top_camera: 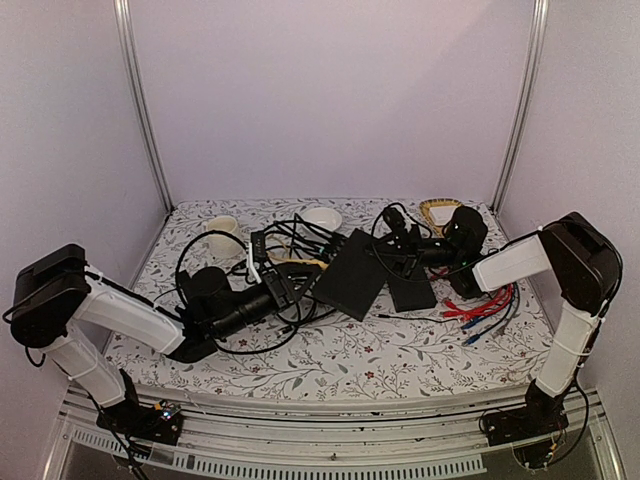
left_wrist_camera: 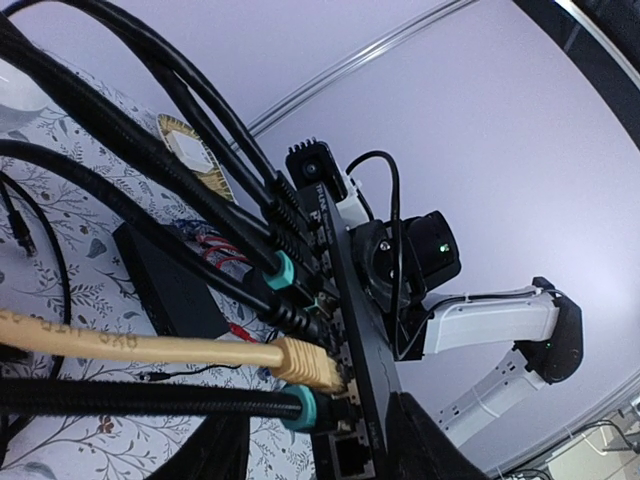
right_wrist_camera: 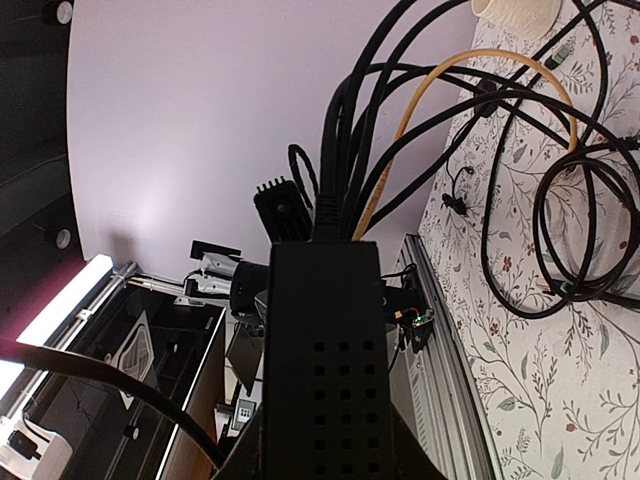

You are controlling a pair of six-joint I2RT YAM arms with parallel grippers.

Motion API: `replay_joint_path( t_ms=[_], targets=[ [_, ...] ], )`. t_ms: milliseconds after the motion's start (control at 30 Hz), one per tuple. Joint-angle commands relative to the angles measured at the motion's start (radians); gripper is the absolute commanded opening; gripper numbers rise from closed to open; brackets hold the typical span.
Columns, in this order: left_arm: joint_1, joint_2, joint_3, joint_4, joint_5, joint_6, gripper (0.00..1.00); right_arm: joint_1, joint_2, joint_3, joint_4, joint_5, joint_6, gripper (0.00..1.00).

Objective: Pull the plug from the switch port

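Left wrist view: left pincer (top_camera: 288, 284) spread near stiff plugs (left_wrist_camera: 305, 365) in the network switch (top_camera: 352, 272), pinched tilted by the right pincer (top_camera: 398, 256) at the middle of the worktop (top_camera: 400, 350); probably best gripped at a plug's hard body

Each arm is built of smooth white link shells joined by bulky matte-black joint housings with rounded corners. The left arm (top_camera: 125, 318) and the right arm (top_camera: 565, 345) both end in low black bases. The left base (top_camera: 140, 420) carries a small lit indicator, and a thin black cable loops beside the right base (top_camera: 520, 428). More thin black cables run along the white shells. The wrist sections and jaws are black throughout. In the left wrist view, a green light (left_wrist_camera: 441, 247) glows on the right arm's black wrist housing.
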Motion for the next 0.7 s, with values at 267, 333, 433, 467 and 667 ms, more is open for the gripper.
replay_joint_path(
  t_ms=[267,333,433,467,667],
  targets=[
    [0.01,-0.006,0.029,-0.021,-0.026,0.015,0.42,0.015,0.011,0.046,0.121,0.011,-0.001,0.01],
    [0.011,-0.005,0.028,-0.021,-0.022,0.017,0.4,0.015,0.015,0.052,0.121,0.012,-0.001,0.02],
    [0.012,-0.005,0.028,-0.022,-0.014,0.019,0.38,0.015,0.019,0.059,0.121,0.012,0.0,0.02],
    [0.013,-0.005,0.028,-0.023,-0.01,0.019,0.38,0.015,0.022,0.06,0.121,0.012,0.001,0.02],
    [0.013,-0.012,0.022,-0.036,-0.002,0.021,0.37,0.015,0.032,0.077,0.122,0.013,0.004,0.02]
  ],
)
